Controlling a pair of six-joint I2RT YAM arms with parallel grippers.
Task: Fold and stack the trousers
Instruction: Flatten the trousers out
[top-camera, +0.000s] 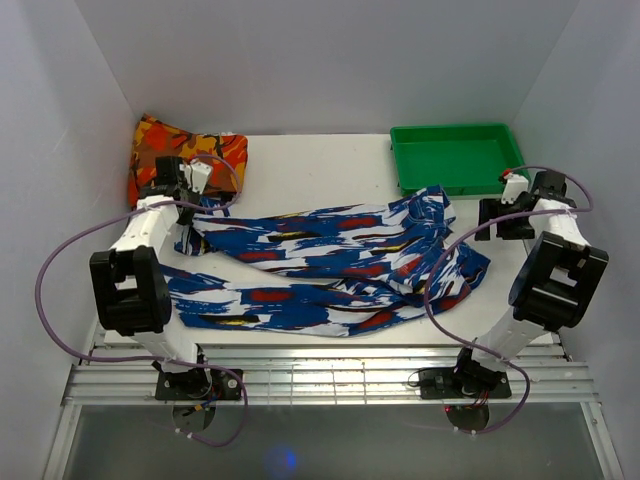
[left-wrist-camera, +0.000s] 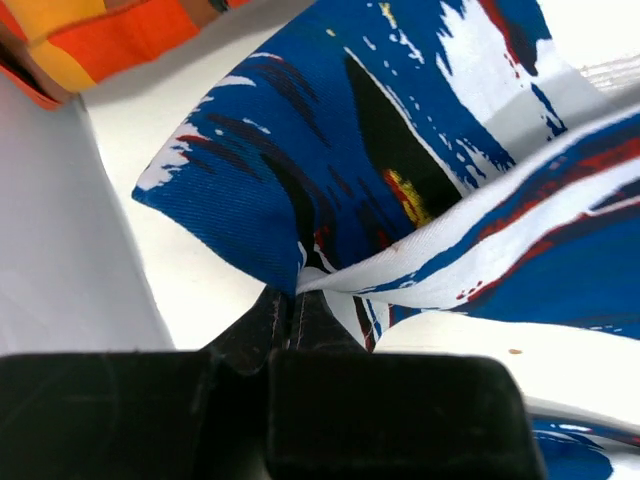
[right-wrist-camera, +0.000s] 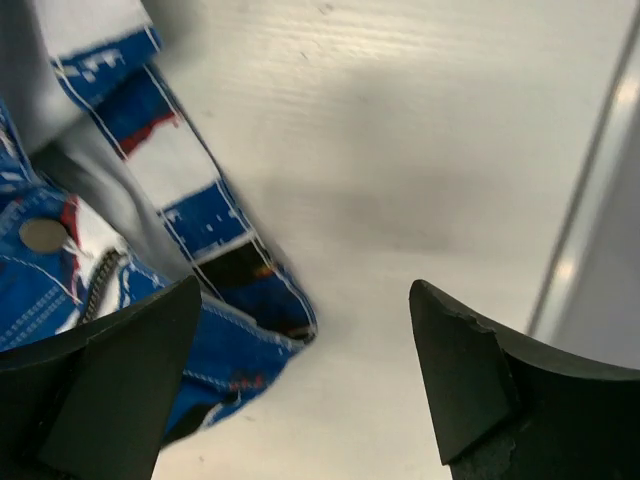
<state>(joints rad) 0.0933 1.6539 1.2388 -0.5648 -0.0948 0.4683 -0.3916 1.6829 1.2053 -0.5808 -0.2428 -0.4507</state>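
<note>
The trousers (top-camera: 330, 265), in a blue, white and black print with red patches, lie spread and rumpled across the table from left to right. My left gripper (top-camera: 188, 212) is at their far-left end, beside the orange cloth. In the left wrist view its fingers (left-wrist-camera: 275, 320) are shut on a bunched fold of the trousers (left-wrist-camera: 300, 150). My right gripper (top-camera: 487, 218) hovers just off the right end. In the right wrist view it (right-wrist-camera: 305, 290) stands open over bare table, with the waistband, button and zip of the trousers (right-wrist-camera: 200, 210) at its left finger.
A folded orange, red and yellow cloth (top-camera: 185, 150) lies at the back left, close to my left wrist. A green tray (top-camera: 455, 155) stands at the back right. White walls close in on both sides. A metal rail (top-camera: 320, 375) runs along the near edge.
</note>
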